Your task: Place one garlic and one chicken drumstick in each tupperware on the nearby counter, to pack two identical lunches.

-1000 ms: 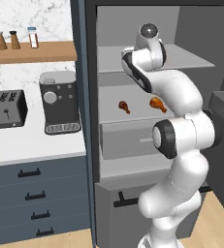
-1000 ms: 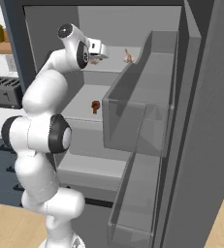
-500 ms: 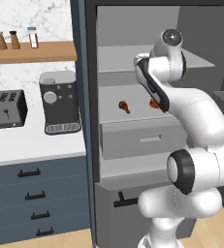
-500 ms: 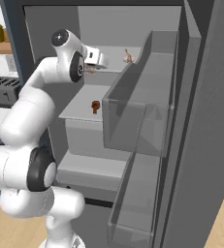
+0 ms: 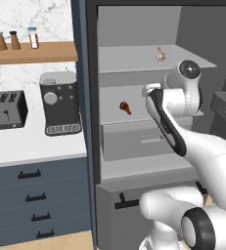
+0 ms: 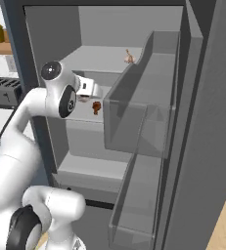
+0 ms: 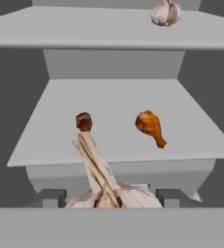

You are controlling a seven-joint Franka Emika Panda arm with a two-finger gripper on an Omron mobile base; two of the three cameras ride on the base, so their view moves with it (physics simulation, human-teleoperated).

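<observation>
Tool clamped on a garlic bulb, held just outside the open fridge. Left on the middle shelf: two drumsticks; on the top shelf, a second garlic. Packing judged barely begun, nothing boxed yet. Lunch boxes out of sight; worktop cut off; fingertips hard to make out.

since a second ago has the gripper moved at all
Yes. In the right base view the gripper has dropped from level with the fridge's upper shelf towards the drumstick on the middle shelf, a garlic between its fingers.
</observation>
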